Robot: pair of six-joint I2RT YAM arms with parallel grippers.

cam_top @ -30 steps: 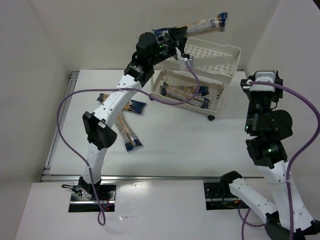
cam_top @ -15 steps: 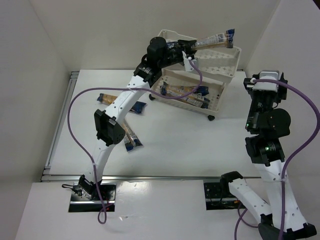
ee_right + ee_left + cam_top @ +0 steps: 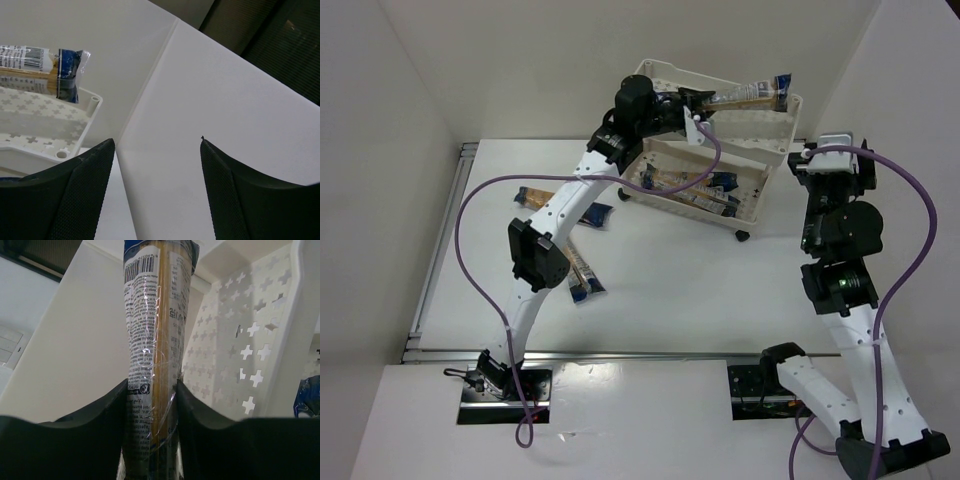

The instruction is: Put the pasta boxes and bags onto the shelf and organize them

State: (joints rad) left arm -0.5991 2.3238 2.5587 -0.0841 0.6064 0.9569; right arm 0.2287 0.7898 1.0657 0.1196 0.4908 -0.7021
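Spaghetti packet [image 3: 155,315] clamped in left tool [image 3: 152,390]; only the wrist view shows its barcode [image 3: 136,262].

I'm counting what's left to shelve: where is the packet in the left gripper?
Top view, back centre: the spaghetti packet juts from the left gripper over the top tray of the shelf, its blue end above the right rim.

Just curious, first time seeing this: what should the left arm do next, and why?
Probably lower the packet into the top tray of the shelf: the left tool is clamped on it, and it hangs above the tray's rim, not resting.
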